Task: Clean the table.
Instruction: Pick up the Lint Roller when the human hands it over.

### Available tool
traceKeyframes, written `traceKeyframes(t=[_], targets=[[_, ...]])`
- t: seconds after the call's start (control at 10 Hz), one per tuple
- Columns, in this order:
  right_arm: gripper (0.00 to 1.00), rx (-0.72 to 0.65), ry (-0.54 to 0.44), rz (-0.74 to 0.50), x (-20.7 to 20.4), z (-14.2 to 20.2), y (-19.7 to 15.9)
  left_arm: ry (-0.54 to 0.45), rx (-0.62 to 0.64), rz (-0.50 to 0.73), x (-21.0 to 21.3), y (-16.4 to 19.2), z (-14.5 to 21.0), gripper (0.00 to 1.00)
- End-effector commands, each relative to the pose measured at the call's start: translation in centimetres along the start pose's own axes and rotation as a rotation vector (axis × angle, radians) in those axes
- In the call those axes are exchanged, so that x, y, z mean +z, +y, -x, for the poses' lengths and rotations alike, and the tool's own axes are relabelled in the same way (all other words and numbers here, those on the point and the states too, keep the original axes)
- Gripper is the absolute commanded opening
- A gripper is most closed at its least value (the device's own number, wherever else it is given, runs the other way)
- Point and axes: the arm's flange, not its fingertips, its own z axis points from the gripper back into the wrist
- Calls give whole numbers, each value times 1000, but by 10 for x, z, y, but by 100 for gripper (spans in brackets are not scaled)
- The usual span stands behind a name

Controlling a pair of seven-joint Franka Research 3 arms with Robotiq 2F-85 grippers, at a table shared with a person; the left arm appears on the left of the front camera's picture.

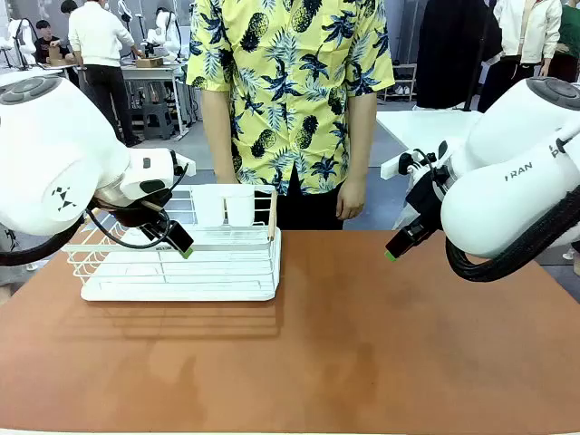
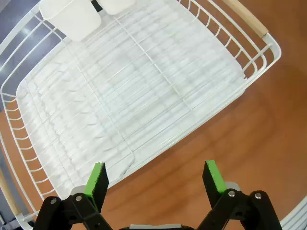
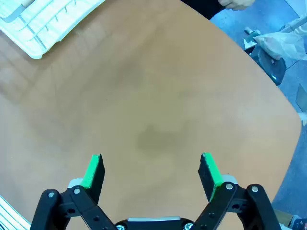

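The reddish-brown table (image 1: 362,335) spreads across the front view. My left gripper (image 1: 181,243) hangs over the white dish rack (image 1: 181,263) at the table's left; in the left wrist view it (image 2: 154,178) stands open above the rack's (image 2: 129,96) near edge, nothing between its green pads. My right gripper (image 1: 399,245) hovers above the table's right part; in the right wrist view it (image 3: 151,171) is open over bare table (image 3: 158,96), holding nothing.
Two white cups (image 1: 225,205) sit at the rack's far side, beside its wooden handle (image 1: 271,216). A person in a yellow patterned shirt (image 1: 290,82) stands at the far edge, hands down. The rack's corner (image 3: 43,24) shows in the right wrist view.
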Motion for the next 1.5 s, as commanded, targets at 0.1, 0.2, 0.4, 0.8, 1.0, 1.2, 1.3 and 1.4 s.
traceKeyframes(t=[0.1,0.2,0.4,0.8,1.0,1.2,1.3,1.4], targets=[[100,0,0,0,0,0,0,0,-1,0,0,0,0,100],[100,0,0,0,0,0,0,0,-1,0,0,0,0,100],[100,0,0,0,0,0,0,0,-1,0,0,0,0,100],[100,0,0,0,0,0,0,0,-1,0,0,0,0,100],[100,1,0,1,0,0,0,0,-1,0,0,-1,0,100],[100,-122,-21,-139,40,-21,-25,18,88,160,51,9,-8,100],[100,-198,-29,-211,60,-28,-42,16,114,291,78,20,-8,100],[100,-269,-39,-265,77,-31,-62,-11,141,416,105,34,-4,100]])
